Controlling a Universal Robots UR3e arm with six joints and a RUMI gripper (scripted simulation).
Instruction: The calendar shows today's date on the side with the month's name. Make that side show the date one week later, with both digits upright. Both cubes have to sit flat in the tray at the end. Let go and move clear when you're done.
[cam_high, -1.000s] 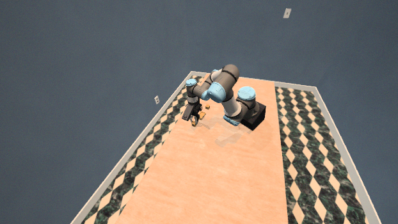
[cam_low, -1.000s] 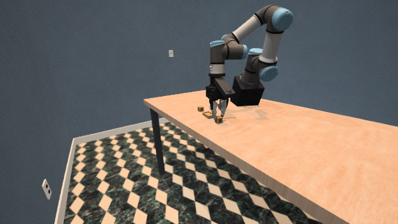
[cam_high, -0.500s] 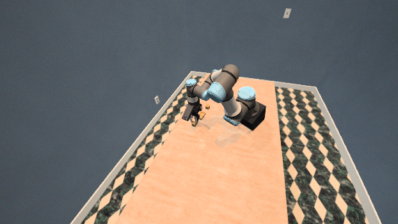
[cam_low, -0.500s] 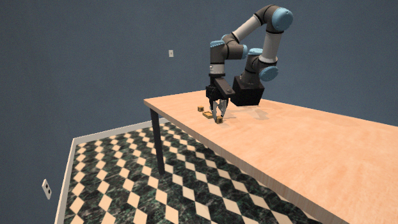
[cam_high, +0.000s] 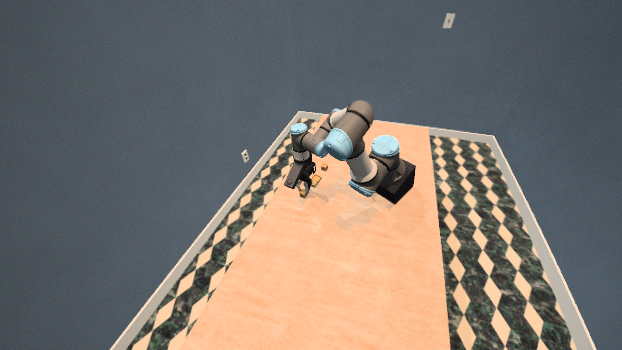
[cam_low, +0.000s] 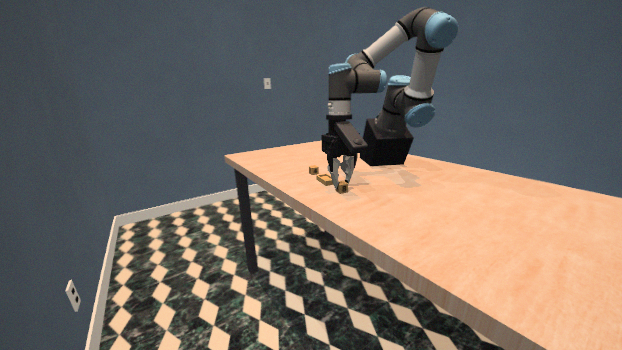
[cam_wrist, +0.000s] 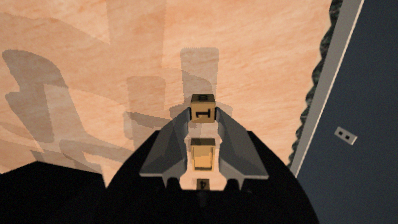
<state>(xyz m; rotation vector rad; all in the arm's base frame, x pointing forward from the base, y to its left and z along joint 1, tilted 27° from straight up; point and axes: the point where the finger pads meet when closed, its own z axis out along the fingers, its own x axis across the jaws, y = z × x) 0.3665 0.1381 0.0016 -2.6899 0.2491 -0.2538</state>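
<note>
On the pale wood table (cam_high: 320, 260) (cam_low: 450, 210) (cam_wrist: 260, 45), our gripper (cam_high: 303, 189) (cam_low: 342, 183) (cam_wrist: 203, 108) pinches one digit cube (cam_high: 302, 193) (cam_low: 342, 188) (cam_wrist: 203, 111) by its sides; low fingertip contact could let it twist, tilting its digit.

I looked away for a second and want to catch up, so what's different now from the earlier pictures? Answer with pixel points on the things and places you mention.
Nothing visibly changed. The gripper (cam_high: 303, 192) (cam_low: 342, 186) (cam_wrist: 203, 108) is in the same place at the near cube (cam_high: 303, 193) (cam_low: 342, 188) (cam_wrist: 203, 111), and the tray (cam_high: 313, 183) (cam_low: 326, 182) (cam_wrist: 203, 169) and far cube (cam_high: 324, 167) (cam_low: 313, 170) (cam_wrist: 203, 184) stayed put.
</note>
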